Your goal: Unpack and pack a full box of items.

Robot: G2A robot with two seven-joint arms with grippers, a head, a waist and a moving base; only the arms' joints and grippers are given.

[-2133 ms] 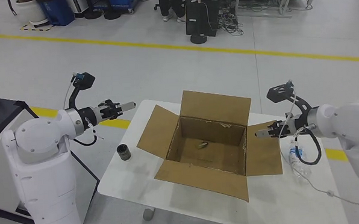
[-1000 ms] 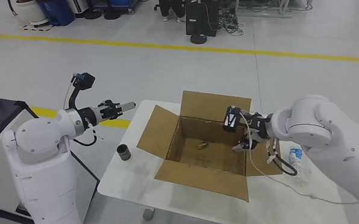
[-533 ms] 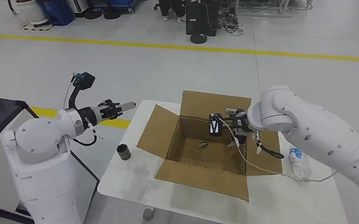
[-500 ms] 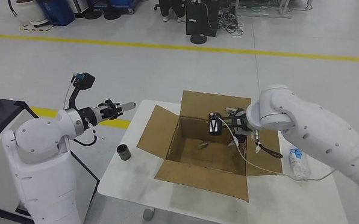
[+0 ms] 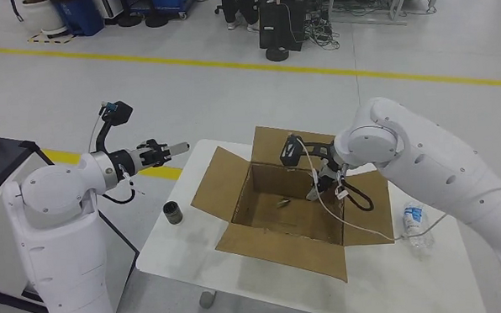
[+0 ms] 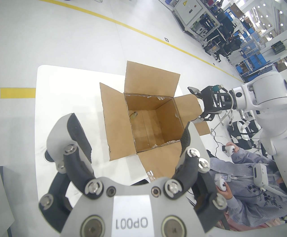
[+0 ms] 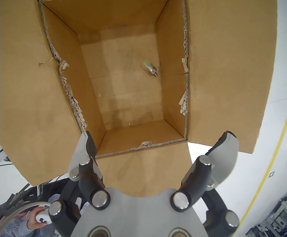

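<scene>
Cardboard, brown and ragged along its torn corners, made up the box [image 5: 275, 244] that stood open on the white bench [image 5: 183, 248], all four flaps folded outward. On the box floor, close to the far wall, a small metal fitting [image 7: 148, 68] lay on its side. The right gripper [image 5: 316, 190] hung above the box's far right corner, over the edge where the right flap met the opening. It pointed down into the box with its fingers spread wide and nothing between them. The left gripper [image 5: 179, 148] was held out past the bench's far left corner, well apart from the box, its fingers likewise parted and empty. A short dark cylinder [image 5: 173, 213] stood upright on the bench near the left edge, beside the left flap but not touching it. A clear plastic bottle [image 5: 413, 221] lay on the bench just beyond the right flap.
</scene>
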